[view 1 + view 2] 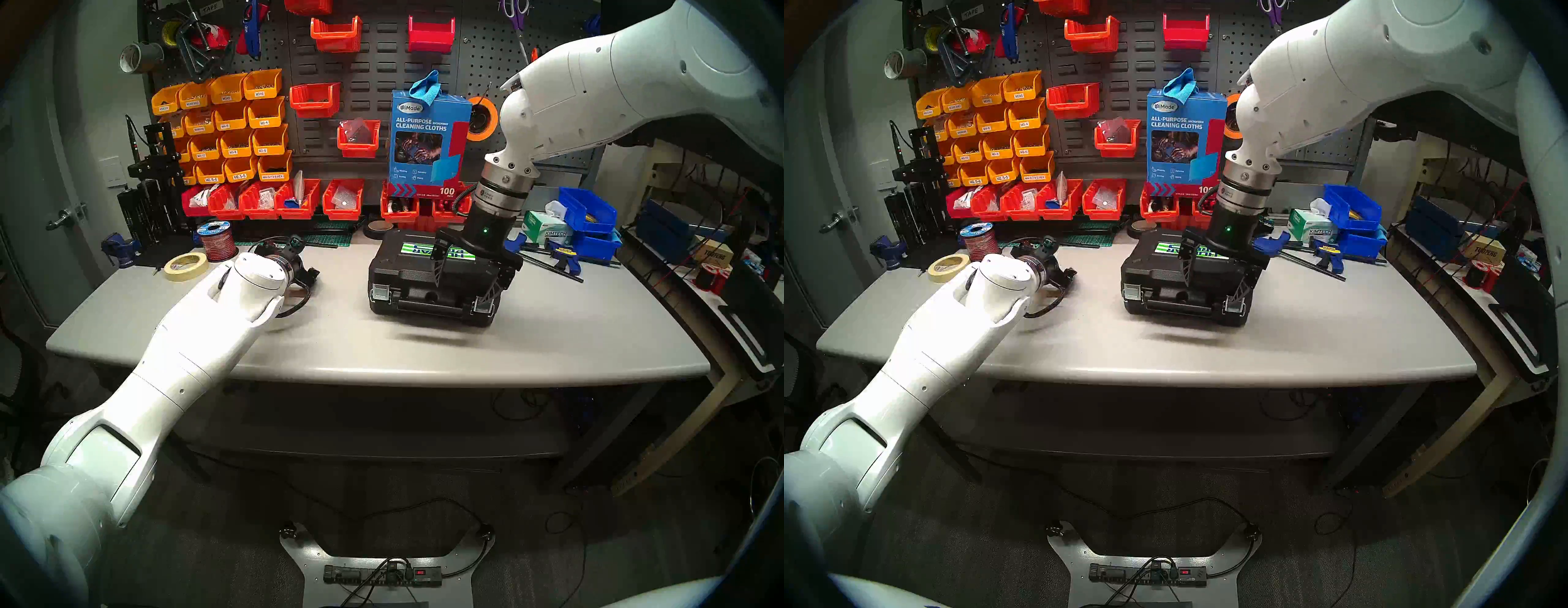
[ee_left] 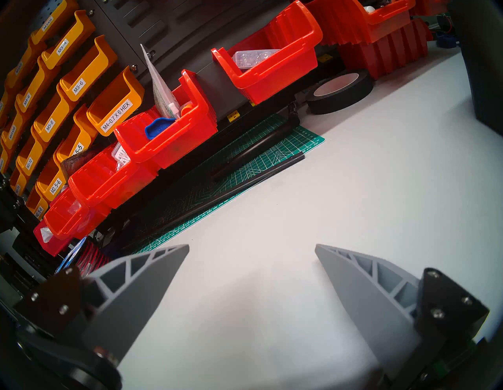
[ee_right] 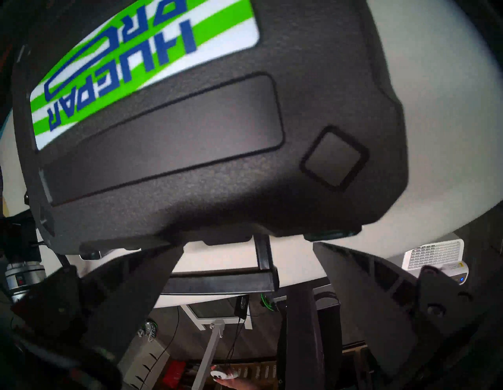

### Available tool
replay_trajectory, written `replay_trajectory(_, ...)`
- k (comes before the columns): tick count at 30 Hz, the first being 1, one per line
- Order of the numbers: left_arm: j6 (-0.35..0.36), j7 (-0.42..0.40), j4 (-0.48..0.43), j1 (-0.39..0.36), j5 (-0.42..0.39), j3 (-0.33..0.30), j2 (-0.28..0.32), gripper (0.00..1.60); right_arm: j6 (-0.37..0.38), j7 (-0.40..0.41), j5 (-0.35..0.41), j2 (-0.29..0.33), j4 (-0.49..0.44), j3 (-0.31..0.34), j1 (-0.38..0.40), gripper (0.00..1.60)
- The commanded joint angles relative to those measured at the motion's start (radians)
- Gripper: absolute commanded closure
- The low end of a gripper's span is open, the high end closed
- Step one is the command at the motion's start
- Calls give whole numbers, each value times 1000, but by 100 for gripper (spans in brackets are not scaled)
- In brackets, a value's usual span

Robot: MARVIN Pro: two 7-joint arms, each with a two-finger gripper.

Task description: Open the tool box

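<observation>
- Two arms are seen over a grey tabletop [image 1: 424,352]; the tool box [image 1: 407,271] lies flat on it, right of the middle, with its green-white-blue label up and its lid down.
- Both silver latches are visible on the front edge, the left latch [image 1: 380,294] and the right latch [image 1: 485,305], with the black handle [image 1: 428,306] between them.
- The right gripper [image 1: 466,286] is held pointing down over the right front part of the box; its jaws are spread apart and nothing is clamped between them. One finger is seen in front of the label, the other just by the right latch; whether either touches the box cannot be told.
- In the right wrist view the lid fills the upper part and the handle [image 3: 217,283] is seen between the parted fingers.
- The left gripper [image 2: 251,247] is held well to the left of the box, above bare tabletop, with its jaws apart and empty.
- A roll of masking tape [image 1: 185,266] and a wire spool [image 1: 218,242] lie by the left arm.
- Behind the box, a blue cleaning-cloths box [image 1: 426,144] stands upon red bins [image 1: 339,199] and a black tape roll [image 1: 379,228] lies close to the box's rear left corner.
- To the right, blue clamps [image 1: 560,254], a tissue box [image 1: 547,227] and blue bins [image 1: 587,212] are crowded near the box's right side.
- A green cutting mat [image 2: 245,168] is partly hidden under the bin rack.
</observation>
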Motion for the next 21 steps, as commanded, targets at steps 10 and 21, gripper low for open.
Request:
replay_trajectory(10, -2, 1, -7, -18, 0, -10, -2, 0, -124, -140, 241, 114, -89, -112, 87, 0)
replay_trajectory(21, -1, 1, -6, -19, 0, -11, -3, 0, -311, -331, 531, 167, -140, -71, 125, 0)
